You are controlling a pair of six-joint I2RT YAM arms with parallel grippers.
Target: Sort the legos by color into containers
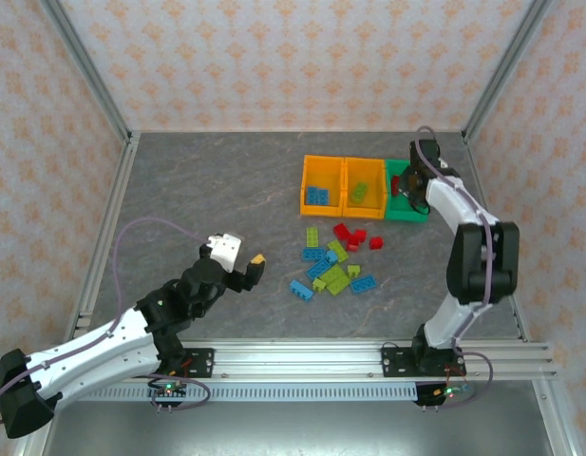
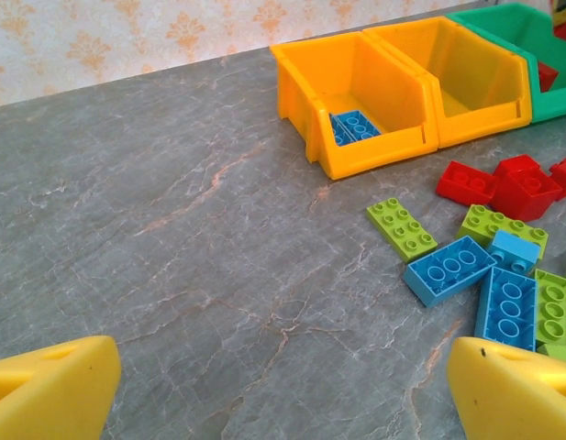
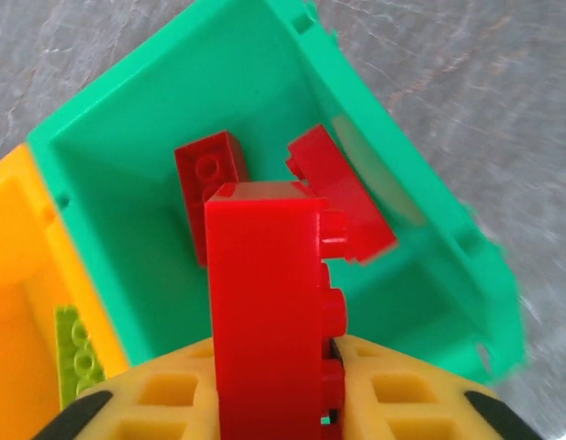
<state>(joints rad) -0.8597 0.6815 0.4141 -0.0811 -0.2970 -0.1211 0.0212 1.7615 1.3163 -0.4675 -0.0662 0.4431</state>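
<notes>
A red brick [image 3: 264, 293], glossy and hard-edged with round studs down one side, stands on end, pinched between the waffle-moulded yellow pads [image 3: 172, 394] of the right gripper [image 3: 283, 390]. Straight below it is the green bin [image 3: 127, 211], a smooth plastic box with rounded corners. Two more red bricks [image 3: 209, 170] lie on the bin's floor just ahead of the fingertips. On this gripper's left the green wall touches an orange bin [image 3: 16, 275] with a lime brick [image 3: 76, 362] inside. On its right, bare table runs past the bin's rim.

The left gripper [image 2: 283, 394] hangs with its yellow fingers [image 2: 53, 385] spread wide and nothing between them. Ahead of it and to its right lies the loose pile [image 2: 466, 266] of blue, lime and red bricks, some touching, some overlapping. Beyond the pile the three bins stand in a row, wall against wall. The nearest of them, the left orange bin [image 2: 315, 101], holds blue bricks [image 2: 351, 126]. Ahead and to this gripper's left the table [image 1: 207, 190] is open, a matte grey surface veined like stone.

Aluminium posts [image 1: 84, 66] frame the table, with pale wallpaper [image 1: 302, 57] in an orange floral print behind them. The green bin sits close to the right-hand edge.
</notes>
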